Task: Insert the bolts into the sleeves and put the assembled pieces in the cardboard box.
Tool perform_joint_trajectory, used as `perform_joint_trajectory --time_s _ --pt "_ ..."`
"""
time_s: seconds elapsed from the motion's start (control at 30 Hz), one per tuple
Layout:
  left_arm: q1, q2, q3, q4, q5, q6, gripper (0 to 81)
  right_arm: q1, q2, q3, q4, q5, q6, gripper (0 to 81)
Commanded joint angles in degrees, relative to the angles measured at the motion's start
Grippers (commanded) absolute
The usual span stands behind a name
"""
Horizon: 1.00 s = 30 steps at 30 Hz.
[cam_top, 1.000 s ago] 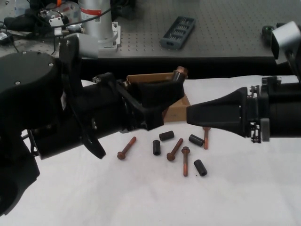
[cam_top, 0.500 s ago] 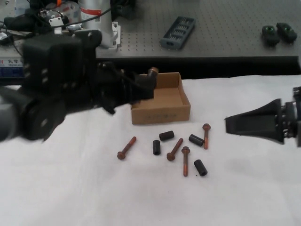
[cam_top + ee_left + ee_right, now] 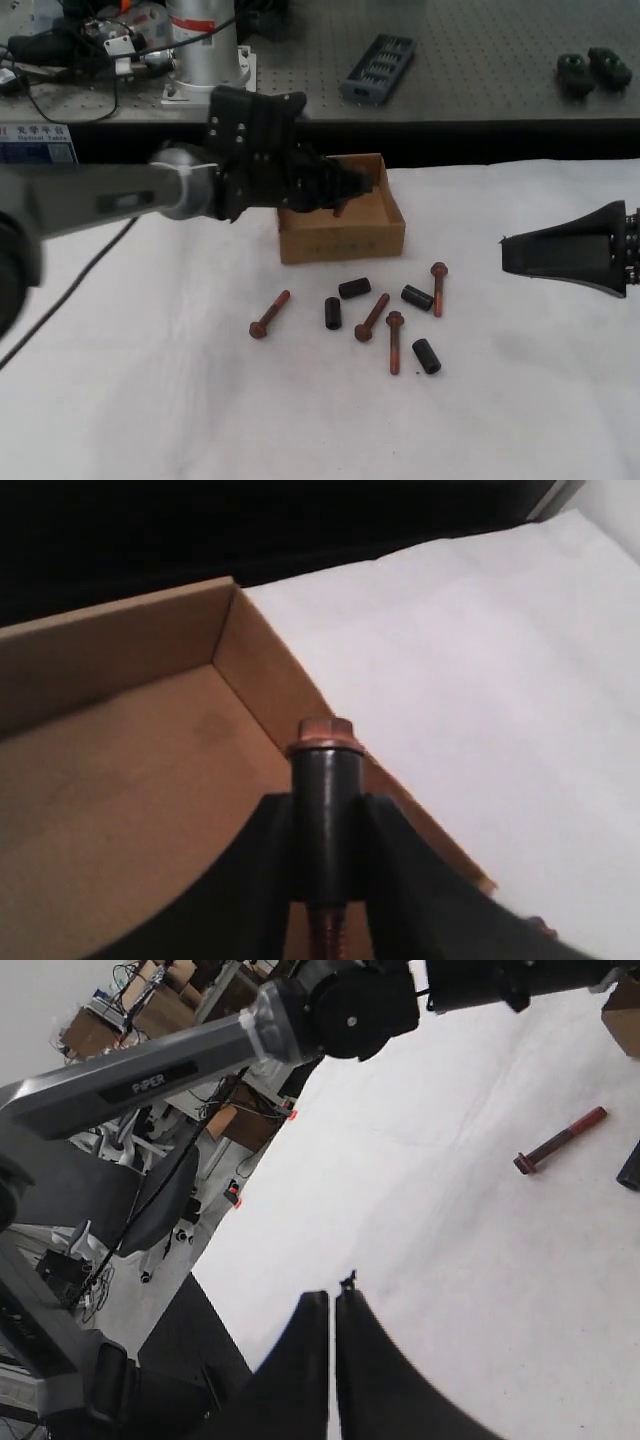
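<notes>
My left gripper [image 3: 345, 192] hangs over the open cardboard box [image 3: 340, 242], shut on an assembled piece. In the left wrist view its fingers [image 3: 250, 880] clamp a black sleeve [image 3: 322, 790] with a copper bolt head [image 3: 325, 732] sticking out, above the box floor [image 3: 130, 780] near a side wall. In front of the box, several loose copper bolts [image 3: 269, 313] and black sleeves [image 3: 354, 289] lie on the white cloth. My right gripper [image 3: 510, 250] sits at the right, shut and holding nothing; its closed fingers [image 3: 310, 1360] hover over bare cloth.
A white cloth [image 3: 300, 420] covers the bench. Behind it is a black perforated board with a grey ridged block [image 3: 378, 66], a metal post [image 3: 205, 40] and cables. One loose bolt [image 3: 560, 1140] shows beyond the right gripper.
The left arm has swung back and stretched out, lowering the assembled piece into the box opening. The right gripper has pulled away to the right.
</notes>
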Motion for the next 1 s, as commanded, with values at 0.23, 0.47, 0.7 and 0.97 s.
perform_joint_trajectory --time_s 0.23,0.47,0.7,0.97 --pt "0.54 5.69 -9.39 3.97 -5.47 0.61 35.1 -0.41 -0.37 -0.5 -0.1 -1.22 -1.05 2.9" --pt "0.58 5.54 -9.39 3.97 -5.35 0.61 38.4 -0.41 -0.37 -0.5 -0.1 -1.22 -1.05 2.9" --pt "0.58 1.31 -9.39 11.67 -1.7 0.61 20.4 -0.41 -0.37 -0.5 -0.1 -1.22 -1.05 2.9" --pt "1.57 -6.74 -9.27 37.06 -4.47 2.63 0.7 -0.41 -0.37 -0.5 0.31 -1.22 -1.02 2.9"
